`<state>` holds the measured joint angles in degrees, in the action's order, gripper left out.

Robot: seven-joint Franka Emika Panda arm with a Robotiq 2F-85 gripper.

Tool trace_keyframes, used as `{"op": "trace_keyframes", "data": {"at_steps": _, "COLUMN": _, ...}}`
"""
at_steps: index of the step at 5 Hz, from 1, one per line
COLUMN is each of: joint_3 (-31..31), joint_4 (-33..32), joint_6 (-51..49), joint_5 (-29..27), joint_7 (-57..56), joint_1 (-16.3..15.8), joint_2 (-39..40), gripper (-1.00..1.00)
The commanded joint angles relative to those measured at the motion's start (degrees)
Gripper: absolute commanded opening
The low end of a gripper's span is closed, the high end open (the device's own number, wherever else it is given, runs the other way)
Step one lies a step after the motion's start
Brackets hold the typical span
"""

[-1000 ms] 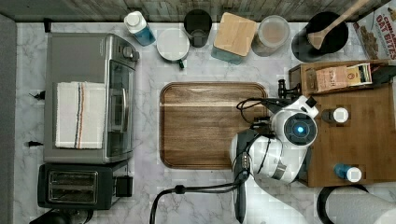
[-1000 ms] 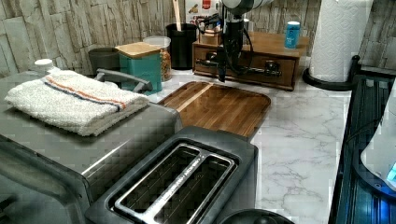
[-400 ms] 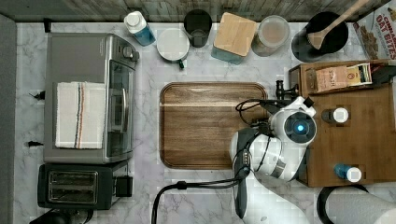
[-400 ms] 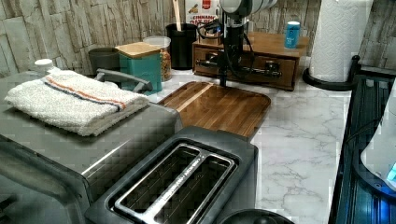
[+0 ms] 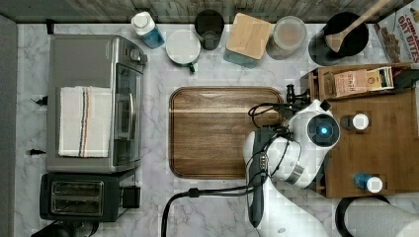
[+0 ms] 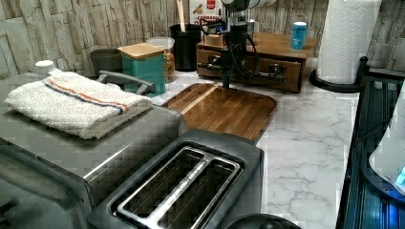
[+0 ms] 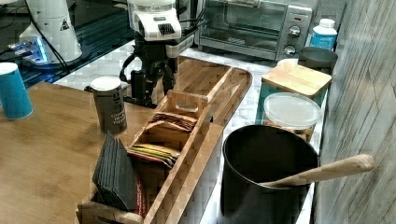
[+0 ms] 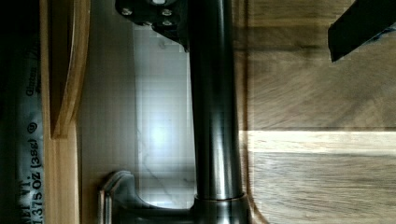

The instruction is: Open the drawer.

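Clearly the drawer (image 6: 253, 74), stiff wood and probably light, wants pulling by its thin, slick metal bar handle (image 8: 213, 116), which the gripper's (image 6: 228, 71) spread jaws now straddle unclamped.

Tray (image 5: 217, 133) between toaster oven (image 5: 94, 98) and organiser (image 5: 375, 143)

wall (image 6: 71, 28): grey stone-look planks behind the tabletop | tabletop (image 5: 212, 74): white marble with grey veins | oven (image 5: 94, 98): silver, at the top view's left, striped towel (image 5: 85, 121) on it | toaster (image 5: 81, 197): black, beside oven | light: bright sheen on marble
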<state>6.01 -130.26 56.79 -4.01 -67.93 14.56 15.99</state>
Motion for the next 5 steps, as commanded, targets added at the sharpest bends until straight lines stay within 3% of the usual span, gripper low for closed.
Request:
{"op": "trace_keyframes", "data": {"at_steps": 1, "joint_3": -9.3, "joint_4": -11.1, "joint_6": 5.2, "joint_5": -2.5, "joint_7": 11.8, "joint_1": -11.9, "joint_2": -4.5, "gripper": 1.00}}
{"op": "trace_keyframes", "data": {"at_steps": 5, "joint_3": -14.3, "joint_4": -10.1, "joint_6": 1.2, "joint_5": -3.6, "joint_7": 16.7, "joint_1": -17.2, "joint_2": -5.8, "gripper": 1.00}}
